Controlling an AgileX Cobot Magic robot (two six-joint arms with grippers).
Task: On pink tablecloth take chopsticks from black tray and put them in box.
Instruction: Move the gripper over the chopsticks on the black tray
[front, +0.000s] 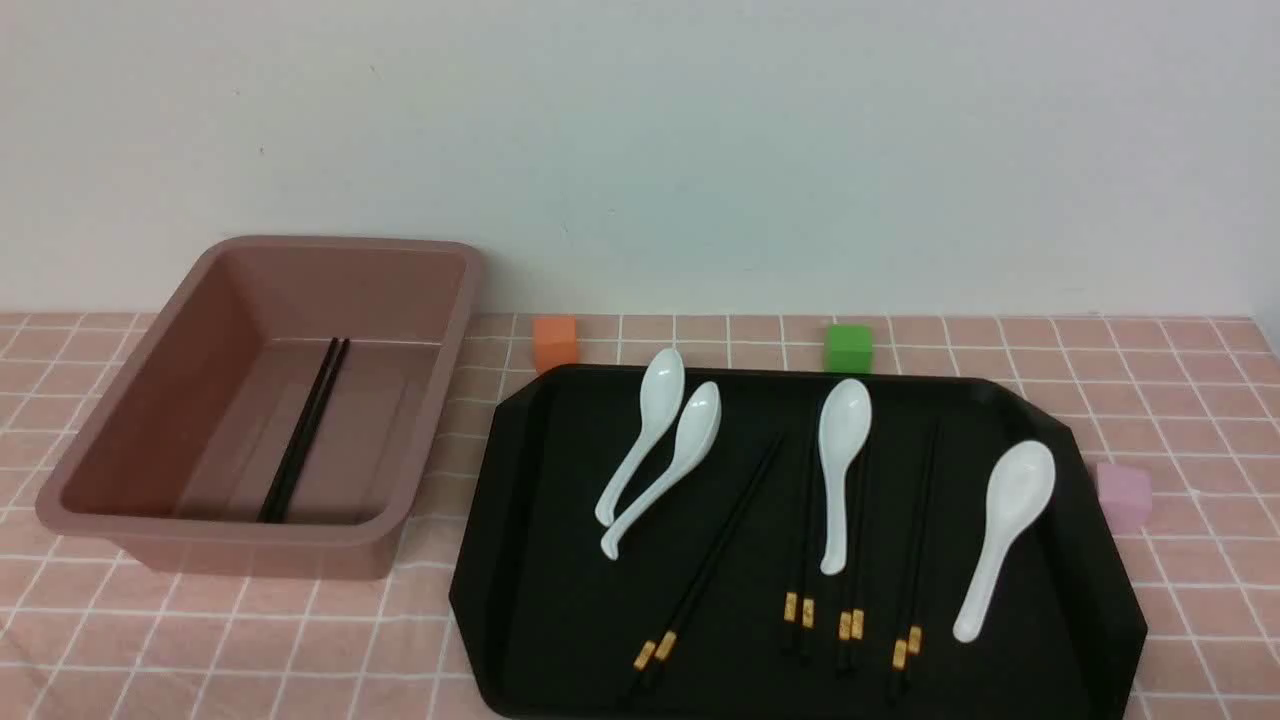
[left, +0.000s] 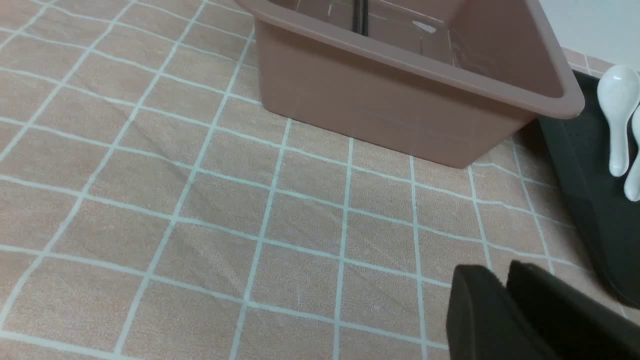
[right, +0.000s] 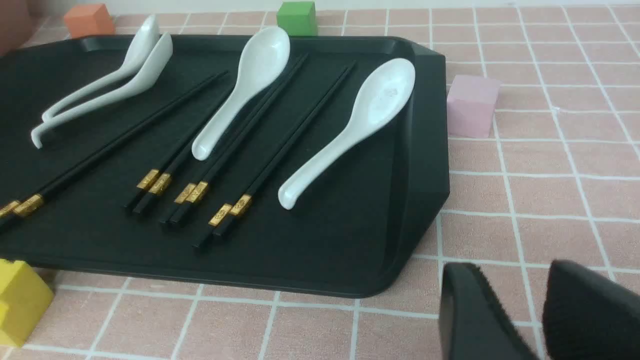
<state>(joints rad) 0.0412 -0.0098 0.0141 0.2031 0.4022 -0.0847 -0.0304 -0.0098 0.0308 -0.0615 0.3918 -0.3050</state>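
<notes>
On worktop: pink cloth (front: 1180, 400). Centre-right, black tray (front: 560, 600) holding four pairs of chopsticks (front: 715, 560) and four white spoons (front: 840, 470) (two lying side by side). At tray's 9 o'clock, box (front: 250, 545) with one further pair (front: 305, 435) lying lengthwise inside. The left hand (left: 500, 272) has its fingers together, empty, over bare cloth. The right hand (right: 515, 270) is slightly parted, empty, off the tray's 5 o'clock corner.

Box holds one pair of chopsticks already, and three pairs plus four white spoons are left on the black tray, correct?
Not quite: four pairs of chopsticks remain on the black tray, not three; the front view shows them. One pair in the box and four white spoons are right.
</notes>
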